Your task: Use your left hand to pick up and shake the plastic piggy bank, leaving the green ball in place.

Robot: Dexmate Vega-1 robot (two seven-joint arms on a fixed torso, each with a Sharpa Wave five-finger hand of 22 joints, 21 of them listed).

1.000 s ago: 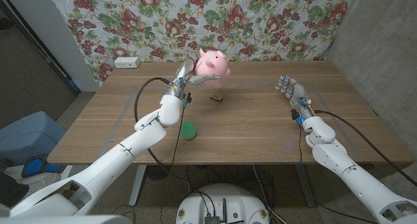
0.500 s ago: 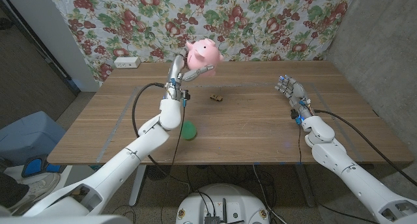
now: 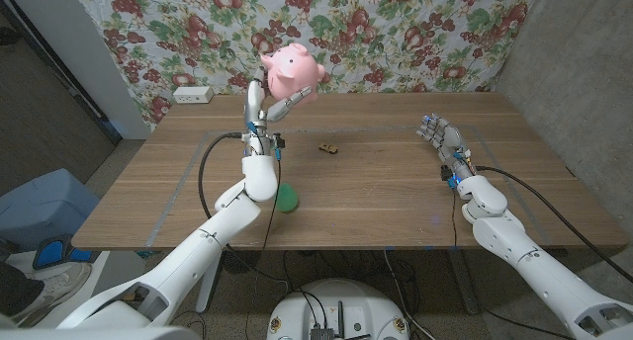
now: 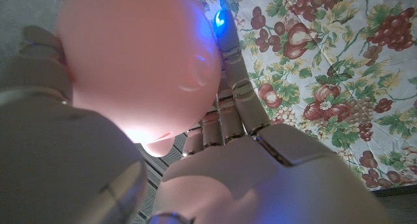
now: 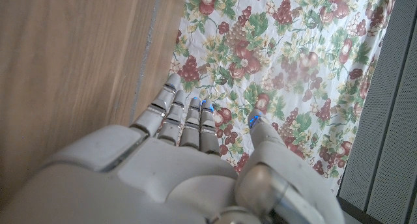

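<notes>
My left hand (image 3: pixel 265 108) holds the pink plastic piggy bank (image 3: pixel 288 69) high above the table's far left part, against the floral curtain. In the left wrist view the piggy bank (image 4: pixel 140 61) bulges close to the lens, with my left hand's fingers (image 4: pixel 228 87) wrapped along its side. The green ball (image 3: pixel 287 198) lies on the wood near the front edge, beside my left forearm. My right hand (image 3: pixel 439 137) stays at the table's right side with its fingers apart and nothing in them; the right wrist view shows my right hand (image 5: pixel 189 159) over the wooden table (image 5: pixel 65 68).
A small dark object (image 3: pixel 328 148) lies on the table (image 3: pixel 396 202) near its middle. A white power strip (image 3: pixel 192 95) sits at the far left corner. A blue bin (image 3: pixel 45 207) stands on the floor to the left.
My left hand has carried the piggy bank higher and further left. The green ball and my right hand have stayed put.
</notes>
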